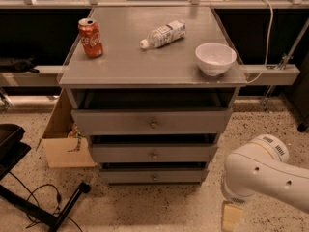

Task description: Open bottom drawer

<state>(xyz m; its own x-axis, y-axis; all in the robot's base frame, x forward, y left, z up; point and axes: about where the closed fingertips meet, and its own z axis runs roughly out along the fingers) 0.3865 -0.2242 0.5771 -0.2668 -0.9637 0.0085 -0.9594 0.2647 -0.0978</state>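
The robot's gripper (231, 217) hung low at the frame's lower right, just above the speckled floor (145, 207) and below the white arm (260, 173). It touched nothing, and whether it was released or clenched could not be told. It stood to the right of the grey cabinet (227, 105) and apart from it.

The bottom drawer (125, 177), the slimmest of three grey fronts, sat lowest in the cabinet, near the floor. Its small round knob (154, 177) was at centre. Above it were the middle drawer (120, 153) and the tall top drawer (111, 122), with a dark gap over each front.

On the cabinet top (145, 64) a red soda can (91, 37) stood upright at the left and a plastic bottle (163, 34) lay on its side near the middle. A white bowl (216, 58) sat at the front right corner.

A cardboard box (63, 151) rested on the floor against the cabinet's left side; its contents could not be made out. A black stand (29, 211) and cable lay at lower left.
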